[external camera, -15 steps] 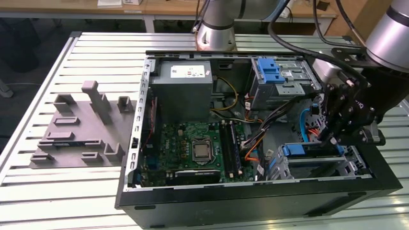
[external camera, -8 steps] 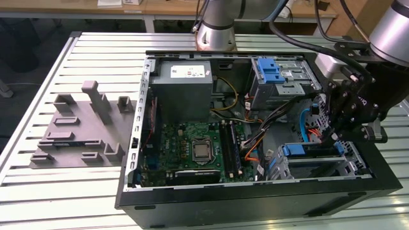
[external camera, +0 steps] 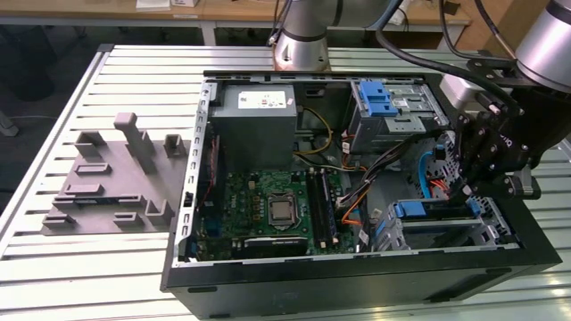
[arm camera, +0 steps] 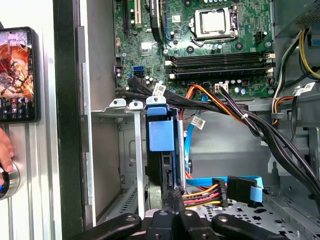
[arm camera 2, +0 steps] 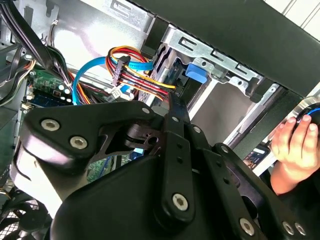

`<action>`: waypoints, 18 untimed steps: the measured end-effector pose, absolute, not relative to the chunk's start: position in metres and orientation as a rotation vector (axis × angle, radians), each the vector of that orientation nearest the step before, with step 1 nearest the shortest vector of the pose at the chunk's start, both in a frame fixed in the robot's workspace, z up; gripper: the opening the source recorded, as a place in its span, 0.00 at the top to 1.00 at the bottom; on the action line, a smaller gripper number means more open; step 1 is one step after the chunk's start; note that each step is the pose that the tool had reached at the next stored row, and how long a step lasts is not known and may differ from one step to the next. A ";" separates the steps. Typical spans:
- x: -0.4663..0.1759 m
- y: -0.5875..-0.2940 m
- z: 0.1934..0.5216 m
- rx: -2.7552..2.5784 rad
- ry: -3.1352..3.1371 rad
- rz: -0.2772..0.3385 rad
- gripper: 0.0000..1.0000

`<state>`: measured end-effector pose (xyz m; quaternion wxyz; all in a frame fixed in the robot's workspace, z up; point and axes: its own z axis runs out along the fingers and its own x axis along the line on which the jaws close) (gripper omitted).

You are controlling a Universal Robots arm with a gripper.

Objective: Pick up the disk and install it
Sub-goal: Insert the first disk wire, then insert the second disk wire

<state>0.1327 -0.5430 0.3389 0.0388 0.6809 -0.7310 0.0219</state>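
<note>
**Gripper at drive bay, disk seated on edge**

Gripper [arm camera: 172, 197]: black linkage, fingers drawn narrow together, tips at the rear edge of the disk [arm camera: 161, 150]; whether they grip it cannot be told. Disk: blue-handled, upright in the metal drive cage [arm camera: 122, 150] at the case's front corner; in the exterior view [external camera: 432, 210] it sits below the gripper [external camera: 464, 194]. Beyond: multicoloured power cable [arm camera: 205, 192], blue data cable [arm camera: 240, 181], motherboard [arm camera: 200, 45]. Farthest: grey fixture block [external camera: 111, 180] on the slatted table [external camera: 53, 267].

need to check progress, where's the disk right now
The disk sits in the metal drive cage at the open computer case's corner, on the exterior view's right, just below the gripper.
</note>
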 end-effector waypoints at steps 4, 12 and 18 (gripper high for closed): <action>0.133 -0.543 0.339 2.088 -2.241 0.067 0.89; 0.129 -0.543 0.339 2.088 -2.242 0.068 0.89; 0.123 -0.543 0.339 2.089 -2.243 0.069 0.89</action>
